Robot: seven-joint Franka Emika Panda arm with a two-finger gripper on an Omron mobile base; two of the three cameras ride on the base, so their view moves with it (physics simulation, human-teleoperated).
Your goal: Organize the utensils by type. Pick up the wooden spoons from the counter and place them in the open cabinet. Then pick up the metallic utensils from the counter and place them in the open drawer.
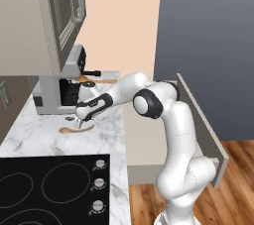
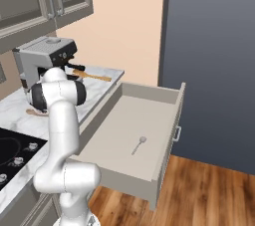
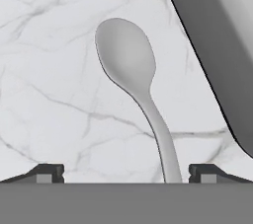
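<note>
The gripper (image 3: 126, 171) hangs low over the bench (image 1: 39, 135), just in front of the coffee machine (image 1: 49, 92), and its jaws stand wide open with nothing between them yet. In the hand view a metal spoon (image 3: 129, 70) lies flat on the marble, bowl away from the hand, and its handle runs down toward the gap between the two finger tips (image 3: 47, 172). So the step in hand, I judge, is to take this silver spoon for the open drawer (image 2: 130, 120).

To do it well, the hand should go straight down until the tips nearly touch the marble, because the handle is thin and lies flat (a high grasp would close on air). The handle sits somewhat toward the right tip, so a small shift to center it would help. Close across the narrow handle, not on the bowl.

One spoon (image 2: 139, 145) already lies inside the drawer. A wooden spoon (image 1: 75, 129) rests on the bench just beside the hand, and another wooden spoon (image 2: 92, 75) lies farther back near the machine; both are not yet in the open cabinet (image 1: 59, 11).
</note>
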